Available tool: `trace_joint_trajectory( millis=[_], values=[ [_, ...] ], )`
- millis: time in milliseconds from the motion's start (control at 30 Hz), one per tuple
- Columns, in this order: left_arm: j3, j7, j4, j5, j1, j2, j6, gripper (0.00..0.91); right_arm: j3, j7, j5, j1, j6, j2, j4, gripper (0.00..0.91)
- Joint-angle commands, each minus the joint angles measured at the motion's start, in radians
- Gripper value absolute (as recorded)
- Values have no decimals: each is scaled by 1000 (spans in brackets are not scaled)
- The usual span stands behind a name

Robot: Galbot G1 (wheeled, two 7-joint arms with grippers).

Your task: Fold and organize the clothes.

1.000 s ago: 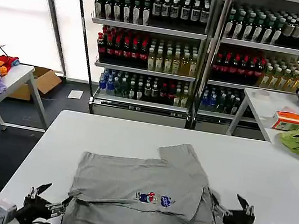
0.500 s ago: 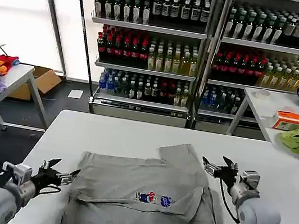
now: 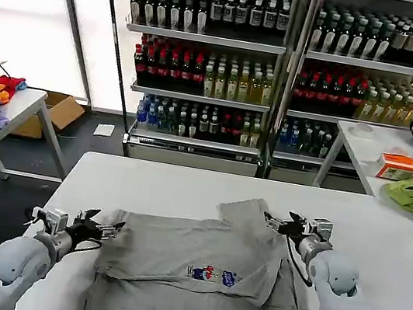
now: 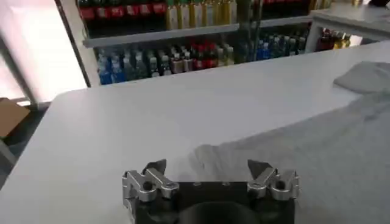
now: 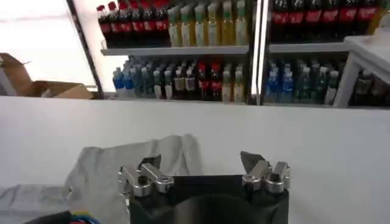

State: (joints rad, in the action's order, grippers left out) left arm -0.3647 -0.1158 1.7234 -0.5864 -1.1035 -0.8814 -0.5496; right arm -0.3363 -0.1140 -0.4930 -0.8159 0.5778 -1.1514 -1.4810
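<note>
A grey short-sleeved cotton shirt lies flat on the white table, partly folded, its long axis running left to right across the near half of the tabletop. One sleeve sticks out toward the far side, pointing at the shelves of bottled drinks. A small red-and-blue print faces up near the middle of the cloth. A folded flap lies along the shirt's right part, with a crease running near to far.

The head view shows both arms at once. The left gripper hovers at the shirt's far-left corner, fingers spread apart and holding nothing. The right gripper sits at the right edge of the projecting sleeve, fingers likewise parted and empty.

The left wrist view adds the near detail: between the spread fingers the shirt's edge lies just ahead on the bare tabletop, and the cloth stretches away to the right. The right wrist view shows the grey sleeve lying just beyond its parted fingers, with a bit of the gripper's coloured cabling at the frame edge.
</note>
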Motion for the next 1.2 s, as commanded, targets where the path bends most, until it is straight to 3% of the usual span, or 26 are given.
trace_joint_trajectory(
  millis=[33, 67, 167, 267, 300, 333, 367, 400, 433, 767, 1200],
  values=[
    [87, -3, -116, -15, 119, -13, 1, 907, 50, -1, 1, 73, 0, -40, 115, 655],
    [92, -1, -121, -10, 124, -15, -2, 907, 53, 3, 2, 75, 0, -44, 114, 534],
    [96, -4, -126, -13, 131, -14, -1, 907, 62, 16, 12, 85, 0, -54, 130, 0],
    [101, -6, -140, -12, 135, -14, 1, 907, 69, 17, 14, 92, 0, -65, 149, 0],
    [105, -7, -144, -12, 134, -13, 0, 776, 72, 23, 18, 92, 0, -74, 154, 0],
    [106, -10, -145, -12, 132, -12, -2, 343, 73, 26, 21, 92, 0, -78, 157, 0],
    [108, -13, -143, -11, 130, -11, -4, 252, 73, 27, 25, 92, 0, -84, 161, 0],
    [110, -18, -142, -6, 125, -8, -3, 40, 70, 26, 25, 93, 0, -89, 168, 0],
    [110, -21, -141, -4, 122, -6, -3, 10, 69, 27, 25, 93, 0, -94, 173, 0],
    [121, -42, -122, -1, 102, 0, -1, 10, 71, 24, 22, 101, 0, -107, 172, 0],
    [213, -39, -187, -12, 220, -5, 33, 10, 38, 31, -29, 70, -1, -98, 128, 0]
  ],
)
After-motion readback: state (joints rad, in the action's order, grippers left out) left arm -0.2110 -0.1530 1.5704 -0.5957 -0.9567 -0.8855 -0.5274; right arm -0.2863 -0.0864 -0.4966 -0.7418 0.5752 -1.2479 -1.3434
